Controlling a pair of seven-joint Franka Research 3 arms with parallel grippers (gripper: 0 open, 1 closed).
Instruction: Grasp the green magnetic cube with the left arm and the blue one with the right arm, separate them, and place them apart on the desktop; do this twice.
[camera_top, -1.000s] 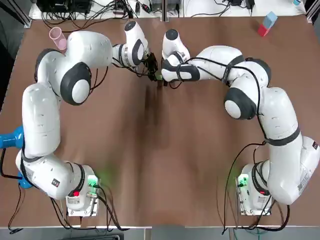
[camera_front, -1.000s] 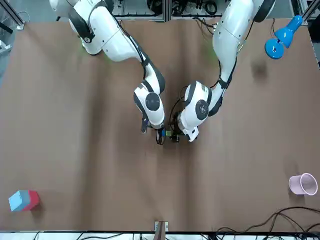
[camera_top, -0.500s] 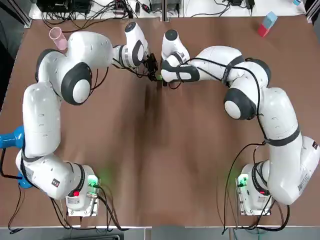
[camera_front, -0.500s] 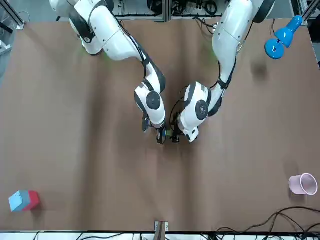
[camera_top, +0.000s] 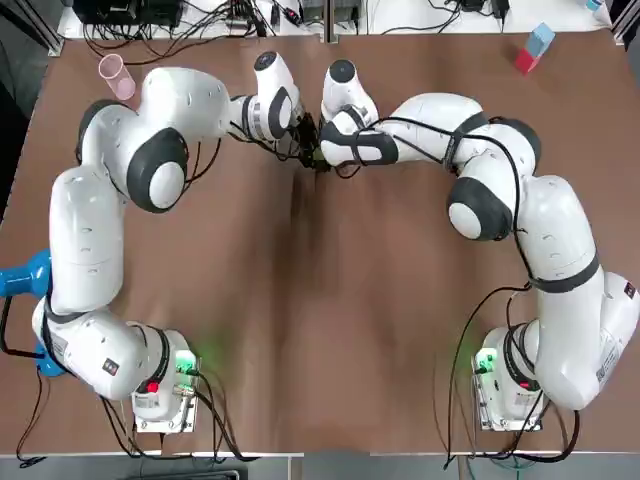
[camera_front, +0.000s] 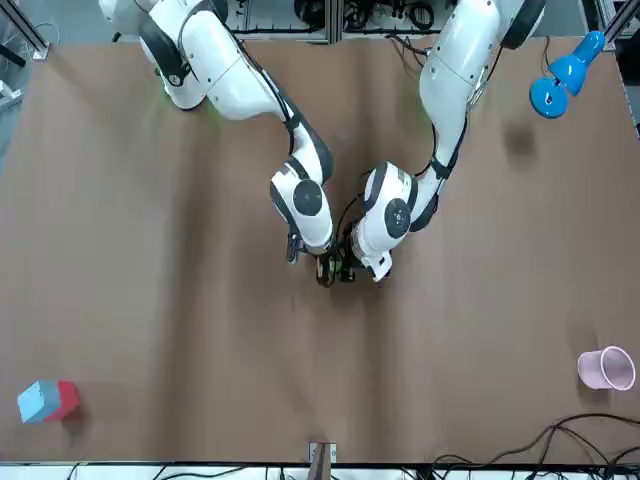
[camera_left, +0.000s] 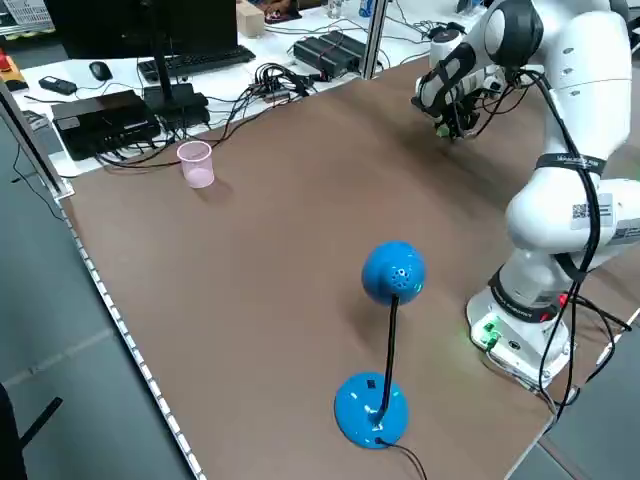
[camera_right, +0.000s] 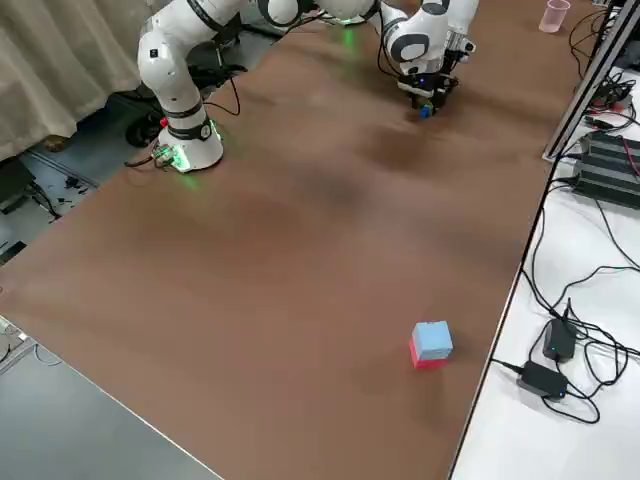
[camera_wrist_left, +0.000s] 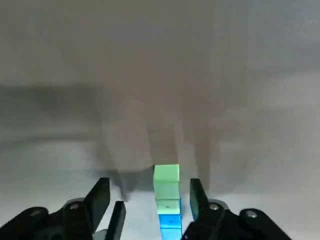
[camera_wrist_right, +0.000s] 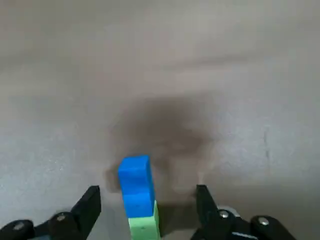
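Both spread jaws straddle the joined green cube (camera_wrist_left: 166, 182) and blue cube (camera_wrist_right: 135, 186).

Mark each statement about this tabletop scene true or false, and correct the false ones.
1. The green cube and the blue cube are stuck together. True.
2. The left gripper is shut on the green cube. False: its fingers stand open on either side of it.
3. A pink cup stands near the far left corner of the desktop. True.
4. The light blue and red block lies between the two grippers. False: it sits near the far right corner, away from both.
5. The right gripper is open around the blue cube. True.
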